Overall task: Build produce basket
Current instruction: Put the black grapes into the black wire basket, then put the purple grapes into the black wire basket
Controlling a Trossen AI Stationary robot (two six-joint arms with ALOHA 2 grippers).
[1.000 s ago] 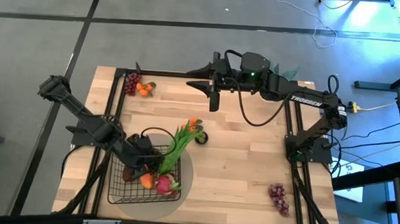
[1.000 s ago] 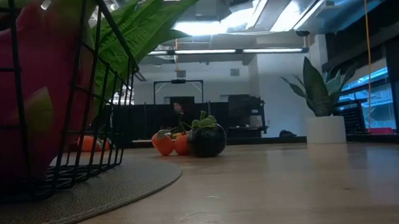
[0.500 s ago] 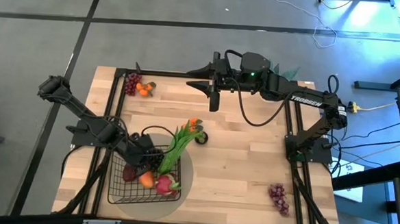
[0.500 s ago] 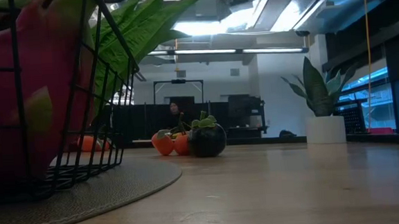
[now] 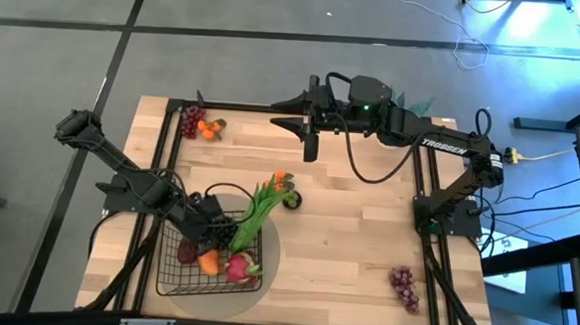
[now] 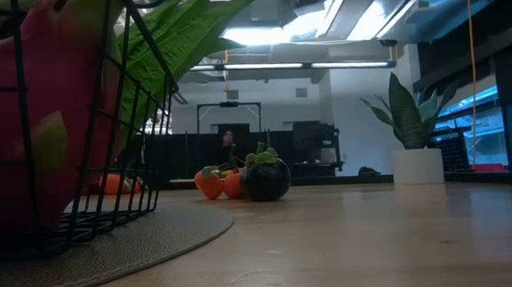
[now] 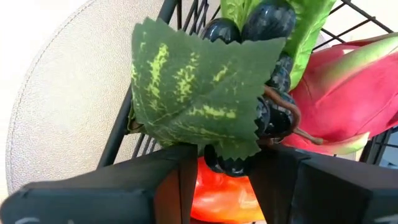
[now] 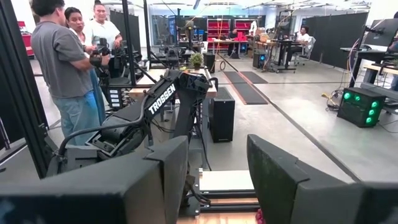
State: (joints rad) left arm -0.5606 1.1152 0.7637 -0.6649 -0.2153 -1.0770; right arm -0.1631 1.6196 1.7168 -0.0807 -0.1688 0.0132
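The black wire basket stands on a round grey mat near the table's near-left corner. It holds a pink dragon fruit, a red-orange mango and long green leafy stalks that lean out over its far rim. My left gripper is over the basket, part open at a dark grape bunch with a green leaf. The basket and the dragon fruit fill the left of the low view. My right gripper waits open at the far edge. My left gripper has let go of the dark grape bunch's leaf end, coming slanting down from the table's left side. The bunch reaches forward from the fingers over the mango and lies against the dragon fruit. The green leaf covers most of the grapes.
A dark mangosteen and small oranges lie beyond the basket at mid-table. Red-purple grapes and oranges sit at the far-left corner, another grape bunch near-right. A potted plant stands far right. People stand beyond the table.
My left gripper has come down a little over the basket and let go of the grape bunch. The right arm has kept still.
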